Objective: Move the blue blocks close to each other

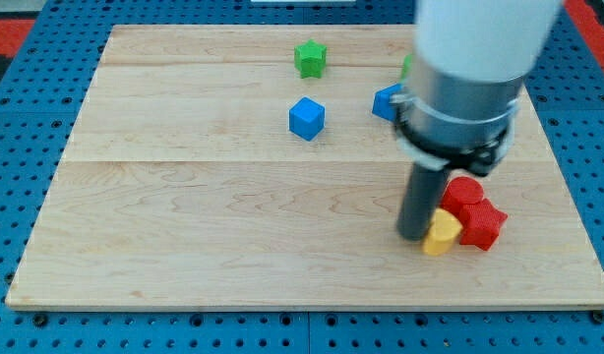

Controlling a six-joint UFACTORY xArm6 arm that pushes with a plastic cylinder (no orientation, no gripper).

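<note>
A blue cube sits on the wooden board above its middle. A second blue block lies to its right, partly hidden behind the arm, so its shape is unclear. The two blue blocks are apart by about a block's width or more. My tip is at the lower right of the board, well below both blue blocks, touching the left side of a yellow block.
A green star-shaped block sits near the view's top. Another green block peeks out beside the arm. Two red blocks lie right of the yellow block. The arm's white and grey body hides the upper right.
</note>
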